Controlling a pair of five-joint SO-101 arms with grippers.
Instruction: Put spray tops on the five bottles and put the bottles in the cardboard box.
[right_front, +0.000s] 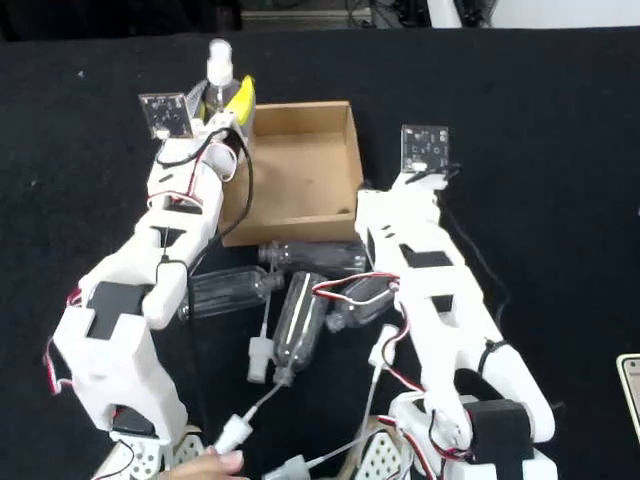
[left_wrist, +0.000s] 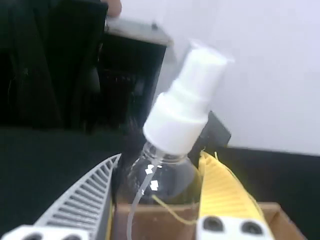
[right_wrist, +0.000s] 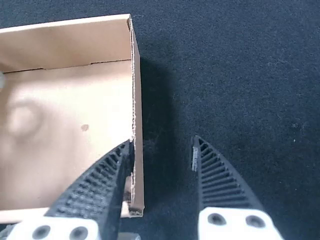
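Black table (right_front: 540, 100). Left gripper (left_wrist: 161, 157) clamped capped bottle (left_wrist: 165, 185) at box (right_front: 353, 150) far corner, seemingly over rim. Right gripper (right_wrist: 162, 145) fingers (right_wrist: 220, 175) parted at box side wall. Four bottles (right_front: 300, 320) lay uncapped before box. Risk: early release, bottle strikes rim, topples outside.

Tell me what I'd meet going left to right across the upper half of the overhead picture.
The left hand gripping a capped bottle, then the cardboard box, then the right arm.

Bright, even light; faint soft shadows.
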